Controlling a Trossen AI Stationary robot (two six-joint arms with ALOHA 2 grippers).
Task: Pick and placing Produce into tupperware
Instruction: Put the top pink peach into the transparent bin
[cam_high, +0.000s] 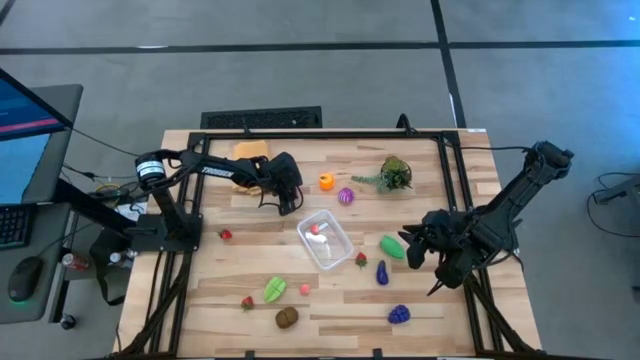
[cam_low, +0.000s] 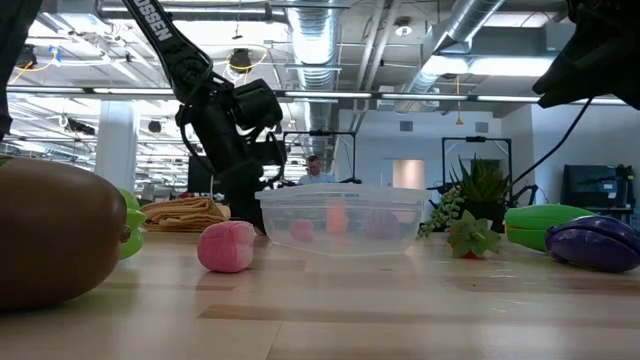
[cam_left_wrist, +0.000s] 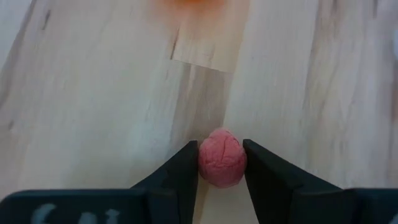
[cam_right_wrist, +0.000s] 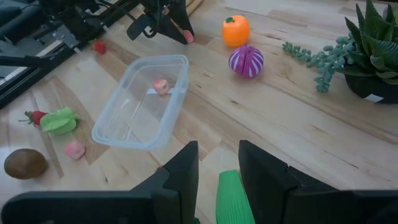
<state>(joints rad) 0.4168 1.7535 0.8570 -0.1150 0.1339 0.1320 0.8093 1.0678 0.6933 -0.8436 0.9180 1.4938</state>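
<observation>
The clear tupperware (cam_high: 338, 252) stands at the table's middle with one pink piece (cam_right_wrist: 161, 86) inside. Just beyond its far left corner, my left gripper (cam_high: 292, 203) is shut on a small pink-red piece of produce (cam_left_wrist: 221, 163). More produce lies loose on the wood: an orange one (cam_high: 326, 181), a purple one (cam_high: 346, 196), a green one (cam_high: 392, 246), a strawberry (cam_high: 361, 260), an eggplant (cam_high: 382, 272), blue grapes (cam_high: 399, 314) and a brown kiwi (cam_high: 287, 317). My right gripper (cam_right_wrist: 216, 149) hangs above the green piece (cam_right_wrist: 233, 199), its fingers a narrow gap apart and holding nothing. My left gripper pinches the pink-red piece by its two opposite sides (cam_left_wrist: 202, 160) between the ends of its two fingers. The fingers slant down at it from the table's left side. The piece (cam_right_wrist: 188, 37) sits at the table top; whether it is off the wood, I cannot tell.
A folded orange-yellow cloth (cam_high: 250, 150) lies at the far left behind my left arm. A potted plant sprig (cam_high: 395, 175) stands at the far right. Small red, green and pink pieces (cam_high: 274, 290) lie near the front edge. Bare wood shows between the tupperware and the near edge.
</observation>
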